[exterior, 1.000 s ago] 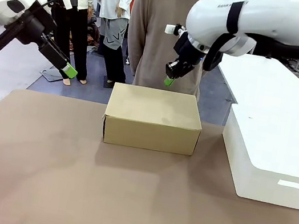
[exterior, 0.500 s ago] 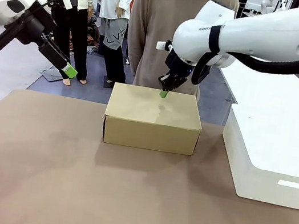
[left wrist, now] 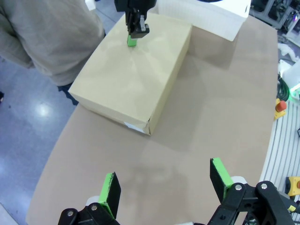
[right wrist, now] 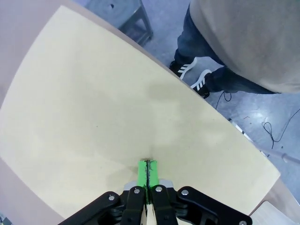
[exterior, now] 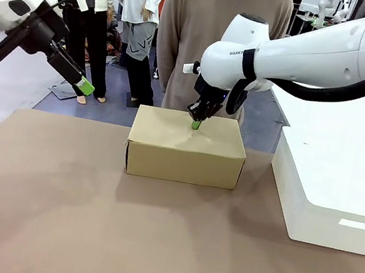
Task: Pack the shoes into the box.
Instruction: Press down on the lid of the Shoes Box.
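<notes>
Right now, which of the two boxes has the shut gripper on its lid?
The tan cardboard box at table centre: the right gripper, jaws shut, presses its closed lid. The larger white box stands untouched to its right.

You see a plain tan-brown cardboard shoebox [exterior: 186, 146] on a matte brown tabletop [exterior: 82, 225], and at three o'clock a smooth white box [exterior: 334, 191]; gripper pads [exterior: 196, 125] are bright green.

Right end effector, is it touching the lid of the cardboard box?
Touching. In the right wrist view, the shut right end effector meets the box lid, no gap visible at its tips.
</notes>
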